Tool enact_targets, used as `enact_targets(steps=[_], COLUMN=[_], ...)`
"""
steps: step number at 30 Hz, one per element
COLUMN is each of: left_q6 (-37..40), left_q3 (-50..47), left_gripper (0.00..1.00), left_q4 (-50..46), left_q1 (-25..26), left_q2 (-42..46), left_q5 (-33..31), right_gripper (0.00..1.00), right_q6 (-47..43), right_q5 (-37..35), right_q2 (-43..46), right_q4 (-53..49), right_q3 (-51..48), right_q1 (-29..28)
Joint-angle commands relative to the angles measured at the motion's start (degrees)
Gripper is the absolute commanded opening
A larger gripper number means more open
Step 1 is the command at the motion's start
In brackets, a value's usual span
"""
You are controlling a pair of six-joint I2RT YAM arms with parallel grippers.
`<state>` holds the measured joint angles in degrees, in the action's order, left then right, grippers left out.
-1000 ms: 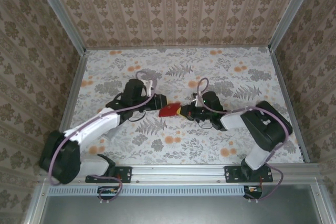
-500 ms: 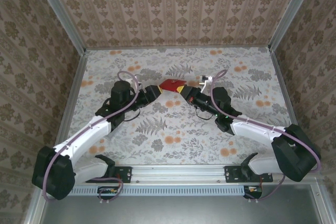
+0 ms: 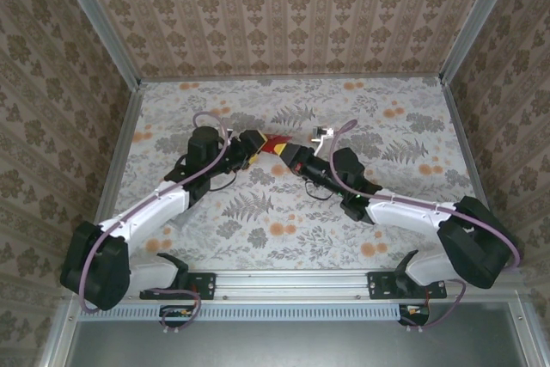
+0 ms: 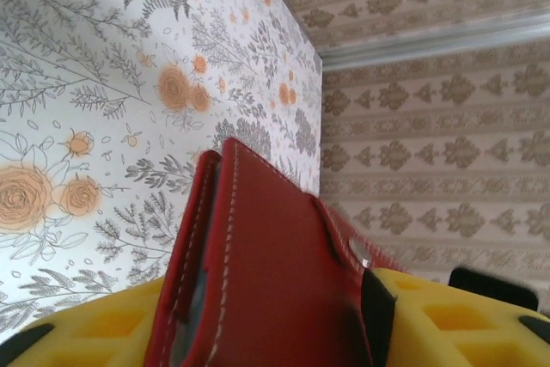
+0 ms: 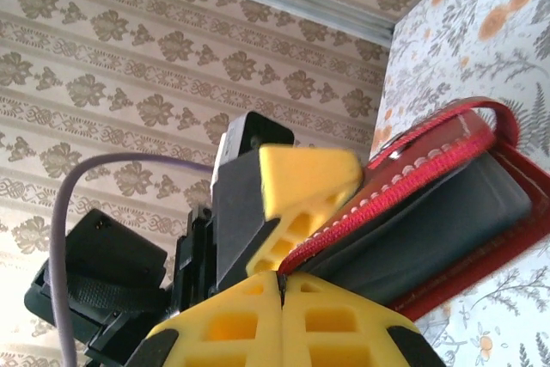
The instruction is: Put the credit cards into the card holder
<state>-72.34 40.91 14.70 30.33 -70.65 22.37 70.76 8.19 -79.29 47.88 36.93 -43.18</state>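
Card holder (image 3: pixel 275 143) is up between both arms right now, roughly mid-table and a bit toward the far side. From the overhead view I'd guess it's lifted clear of the flowery table (image 3: pixel 361 221), but I can't swear to it.

Left gripper (image 3: pixel 254 145) is still closing across it. On the left wrist cam the red case stands between the two yellow fingers with both of them closing on it. From the right wrist cam I can see one of those fingers (image 5: pixel 301 180) lying on the outer red face.

Right gripper (image 3: pixel 289 153) is clenched fully, pads meeting. The stitched red edge runs right into the seam between them, so I read it as nipping the edge of one flap.

The case is cracked open a little, and the dark grey pockets (image 5: pixel 438 225) show between the red flaps on the right wrist cam. I can't tell whether any credit cards are already in there.

So I'd call this the "get the holder open and steady" step, not the inserting part. Next move as I see it:

- Spread the flaps wider so a pocket mouth faces out.
- Let one arm take the whole hold, or set the case down flat.
- Free the other arm to fetch a card.

The risk is the thin flap slipping out of the pinch when one side lets go.
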Motion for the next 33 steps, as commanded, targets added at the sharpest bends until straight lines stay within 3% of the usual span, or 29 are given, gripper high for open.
enact_targets(steps=[1,2,3,4,5,8,11,15,19,27,33], left_q6=[-3.21,-2.52,-1.40,0.06,2.12,10.21,19.58,34.19,40.61,40.42,34.70], left_q3=[0.50,0.49,0.86,1.28,1.89,3.94,6.73,11.61,13.56,13.89,12.85], left_gripper=[0.33,0.26,0.20,0.15,0.12,0.08,0.08,0.08,0.08,0.04,0.00], left_q4=[0.97,0.07,-1.12,-2.55,-4.34,-9.80,-16.05,-28.46,-34.60,-37.17,-30.83], left_q1=[0.26,0.18,0.09,-0.05,-0.05,-0.05,-0.09,0.47,0.83,1.05,0.83], left_q2=[0.98,1.48,2.17,2.88,3.58,4.97,5.17,3.81,2.89,1.05,-1.42], left_q5=[-3.00,-3.67,-3.97,-3.94,-3.96,-3.51,-1.81,-0.74,1.36,4.37,13.98], right_gripper=[0.00,0.00,0.12,0.30,0.40,0.54,0.56,0.56,0.46,0.48,0.50], right_q6=[0.53,0.16,-0.40,-1.25,-2.34,-6.47,-14.79,-31.50,-41.77,-47.02,-44.77], right_q5=[-1.24,-1.43,-1.67,-1.59,-1.23,-2.27,-6.03,-8.04,-10.65,-6.23,0.89], right_q2=[-2.33,-2.60,-2.88,-3.03,-2.83,-0.79,5.27,7.60,5.58,3.09,0.01], right_q4=[3.95,3.27,2.28,0.90,-0.87,-9.94,-23.66,-46.82,-59.68,-61.56,-56.51], right_q3=[2.30,2.07,1.73,1.44,1.23,-0.10,-0.02,7.64,14.42,19.92,19.97], right_q1=[-2.24,-2.74,-3.27,-3.65,-3.97,-4.37,-4.37,-4.38,-4.45,-4.38,-4.37])
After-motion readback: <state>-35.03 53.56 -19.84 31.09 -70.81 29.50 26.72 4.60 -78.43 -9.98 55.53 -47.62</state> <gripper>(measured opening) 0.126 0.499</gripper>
